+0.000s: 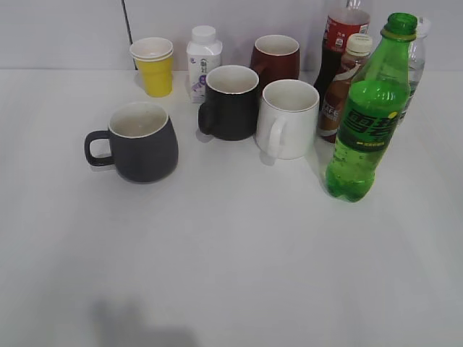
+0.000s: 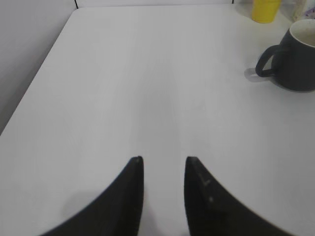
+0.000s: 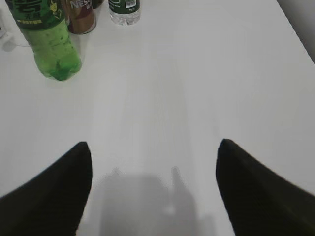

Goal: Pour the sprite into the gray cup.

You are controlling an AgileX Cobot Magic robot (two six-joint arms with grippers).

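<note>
left gripper (image 2: 163,160) hovering over bare white table (image 2: 147,88), fingers only a narrow gap apart, holding nothing | gray cup (image 2: 295,56) standing upright ahead and off to its right, well apart | right gripper (image 3: 153,147) spread wide, gripping nothing | sprite bottle (image 3: 47,42) standing upright ahead to its left, beside a brown Nescafé bottle (image 3: 79,17)

The cola bottle (image 1: 340,43) is cut off at the top edge; the clear bottle (image 1: 417,61) (behind the sprite (image 1: 367,123)) is mostly hidden. Neither end effector appears in the exterior view.
</note>
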